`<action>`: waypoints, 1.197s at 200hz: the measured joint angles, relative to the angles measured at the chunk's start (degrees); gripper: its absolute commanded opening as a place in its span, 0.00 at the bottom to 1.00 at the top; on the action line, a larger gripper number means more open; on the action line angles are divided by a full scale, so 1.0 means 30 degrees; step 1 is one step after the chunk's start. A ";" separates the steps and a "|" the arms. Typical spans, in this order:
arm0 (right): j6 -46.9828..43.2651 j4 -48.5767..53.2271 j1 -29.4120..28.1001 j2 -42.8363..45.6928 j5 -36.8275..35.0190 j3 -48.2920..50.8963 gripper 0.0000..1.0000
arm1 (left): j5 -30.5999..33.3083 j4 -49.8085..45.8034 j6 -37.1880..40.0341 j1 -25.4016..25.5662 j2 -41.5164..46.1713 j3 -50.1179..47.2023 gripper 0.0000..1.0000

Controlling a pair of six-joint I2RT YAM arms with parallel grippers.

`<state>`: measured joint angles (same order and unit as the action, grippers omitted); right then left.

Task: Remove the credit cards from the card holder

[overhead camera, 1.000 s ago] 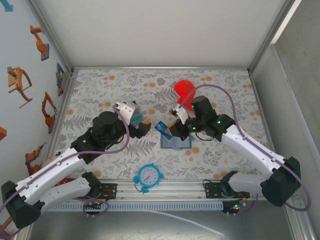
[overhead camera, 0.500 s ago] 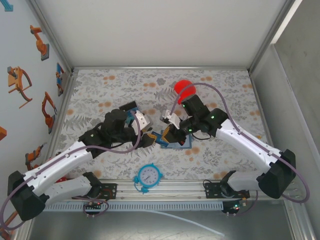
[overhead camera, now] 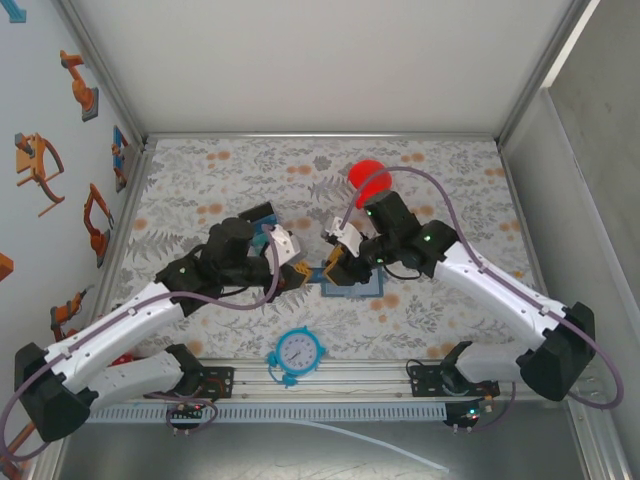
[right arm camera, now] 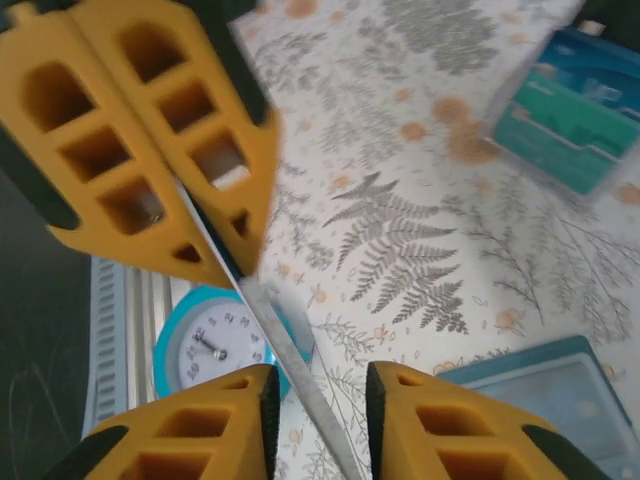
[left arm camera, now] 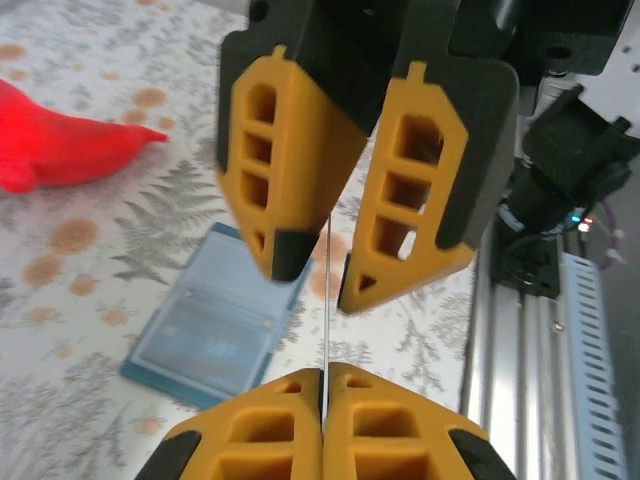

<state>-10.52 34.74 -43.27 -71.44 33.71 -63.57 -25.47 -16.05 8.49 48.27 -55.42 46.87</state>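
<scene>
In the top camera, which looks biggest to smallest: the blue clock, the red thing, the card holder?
Blue clock and card holder: about alike, right gripper covering part of the holder.
Red thing: smallest, partly hidden by the right arm.

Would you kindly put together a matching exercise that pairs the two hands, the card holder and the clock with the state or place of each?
Things:
1. left hand
2. right hand
3. card holder
4. clock

States or places:
A. lies open on the table
B. open, one finger on either side of the card
C. by the table's near edge
D. shut on the card

Pairs: 1-D, 2-B, 3-A, 4-C.
</scene>
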 measured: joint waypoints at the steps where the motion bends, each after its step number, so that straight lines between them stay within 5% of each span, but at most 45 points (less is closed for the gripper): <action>1: 0.0087 -0.0036 0.0000 0.0044 -0.0058 0.0036 0.37 | 0.0087 0.0051 -0.0044 0.0000 0.0117 -0.0066 0.00; 13: 0.0699 -0.0780 0.0015 0.0670 -0.0889 0.0583 0.50 | 0.1049 0.0576 -0.0364 -0.0015 0.1064 -0.0656 0.00; 92: 0.7941 -0.9712 0.0423 0.3264 -0.2820 0.5603 0.61 | 0.7701 0.4874 -0.5027 -0.0015 0.6113 -0.4612 0.00; 152: 1.2764 -1.7187 0.0721 0.1100 -0.0474 0.6455 0.59 | 0.8684 0.7176 -0.7679 -0.0015 0.6586 -0.5217 0.00; 210: 1.5234 -2.2025 0.0772 -0.0867 0.2506 0.6441 0.44 | 0.7118 0.8918 -0.9202 -0.0015 0.5843 -0.5217 0.00; 225: 1.5650 -2.2731 0.0780 -0.1158 0.2980 0.6433 0.35 | 0.6688 0.9413 -0.9559 -0.0015 0.5544 -0.5246 0.00; 239: 1.5883 -2.3103 0.0984 -0.1260 0.3118 0.6433 0.15 | 0.6441 0.9930 -0.9843 -0.0015 0.5442 -0.5289 0.00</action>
<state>37.12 -34.57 -40.32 -75.22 43.07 -44.27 -6.15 13.74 -21.04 48.23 -39.09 31.00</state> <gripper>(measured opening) 0.286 0.042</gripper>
